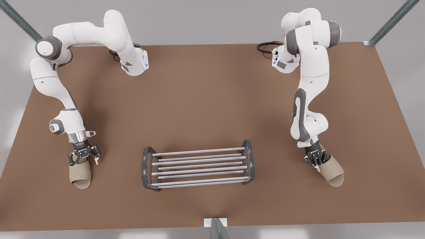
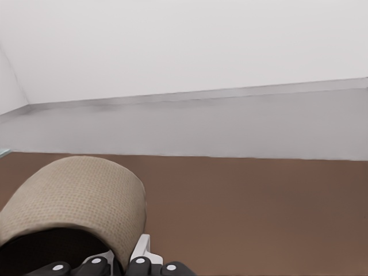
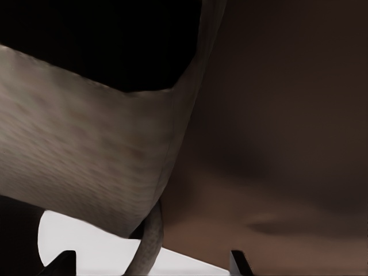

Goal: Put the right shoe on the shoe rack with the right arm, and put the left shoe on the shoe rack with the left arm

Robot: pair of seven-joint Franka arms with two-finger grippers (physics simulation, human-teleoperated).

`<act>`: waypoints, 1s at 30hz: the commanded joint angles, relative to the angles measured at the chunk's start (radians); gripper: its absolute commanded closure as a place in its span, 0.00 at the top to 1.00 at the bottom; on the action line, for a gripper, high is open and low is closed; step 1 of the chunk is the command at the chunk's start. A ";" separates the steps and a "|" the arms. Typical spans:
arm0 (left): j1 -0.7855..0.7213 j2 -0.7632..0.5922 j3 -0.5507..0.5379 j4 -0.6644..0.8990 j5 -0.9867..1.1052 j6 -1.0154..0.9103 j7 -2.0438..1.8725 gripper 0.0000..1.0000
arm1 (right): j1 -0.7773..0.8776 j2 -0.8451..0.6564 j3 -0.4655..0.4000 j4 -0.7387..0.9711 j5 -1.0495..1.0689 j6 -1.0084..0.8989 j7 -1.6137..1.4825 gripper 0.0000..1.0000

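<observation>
The left gripper's [image 1: 84, 158] fingers are spread wide to either side of the heel end of a beige slipper [image 1: 80, 176], which lies flat at the front view's left. The right gripper [image 1: 317, 159] is set against a second, angled slipper [image 1: 333, 172]. Its fingers are masked, so their spacing cannot be told. The shoe rack [image 1: 199, 151] stands bare between them on the tabletop [image 1: 212, 99].

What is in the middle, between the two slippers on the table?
The shoe rack stands on the table between the slipper at the front view's left and the slipper at its right.
</observation>
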 commanded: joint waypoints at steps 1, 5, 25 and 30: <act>-0.013 -0.039 0.002 0.000 0.002 0.050 -0.600 0.21 | 0.001 -0.001 0.001 0.001 0.035 0.000 0.007 0.94; -0.064 -0.197 0.002 -0.002 0.002 0.150 -0.599 0.21 | 0.003 -0.001 0.004 0.001 0.037 0.000 0.009 0.83; -0.527 -0.300 0.002 0.290 -0.225 0.286 -0.614 0.21 | 0.006 -0.020 0.041 -0.002 0.069 0.006 0.007 0.35; -0.543 -0.142 -0.002 0.383 -0.226 0.251 -0.605 0.21 | 0.014 -0.046 0.053 -0.009 0.069 0.006 0.005 0.21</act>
